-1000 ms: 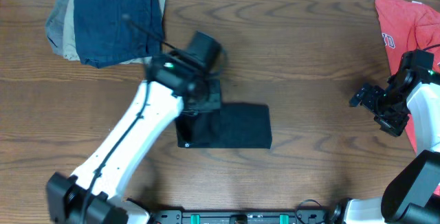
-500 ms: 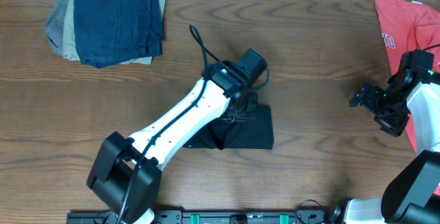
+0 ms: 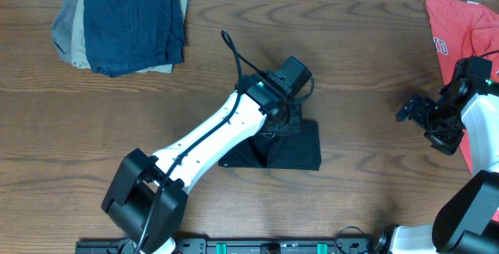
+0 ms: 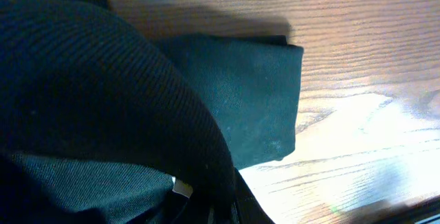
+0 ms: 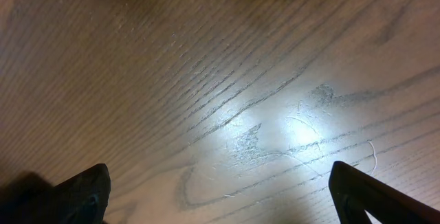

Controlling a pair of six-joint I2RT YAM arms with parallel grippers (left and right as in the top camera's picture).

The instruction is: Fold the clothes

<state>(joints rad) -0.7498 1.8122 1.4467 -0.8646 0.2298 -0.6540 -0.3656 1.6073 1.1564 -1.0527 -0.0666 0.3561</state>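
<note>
Overhead view: the black T-shirt (image 3: 296, 149) lies near the middle of the bench (image 3: 366, 51), already reduced to a compact dark packet. Its right and lower edges are fairly square; its upper left portion is hidden under the left arm.

Left fingers (image 3: 285, 118): closed, at the packet's upper edge. The left wrist view is filled by dark fabric rising close to the lens, with a flat folded panel beyond it on the wood. Judgement: they are pinching a layer of the shirt, though the pinch point itself is not visible.

Right fingers (image 3: 413, 118): spread wide, holding nothing, well apart from the shirt toward the right side. The right wrist view shows only bare wood between the tips.

Other items: a folded stack (image 3: 125, 24) of dark blue, tan and grey garments at the far left corner; a red T-shirt (image 3: 460, 28) at the far right edge. Both are clear of the work.

Step in hand, as judged: laying the held layer over to finish or tidy a late fold.

Recommendations:
- Carry the pinched edge low and level so the thin fabric does not drag the lower layers askew.
- Line the moving edge up with the square right and lower edges before release.
- Release only once the layer rests flat, then lift straight up to avoid snagging.
- Consider bringing the idle right arm in to pin the packet.
</note>
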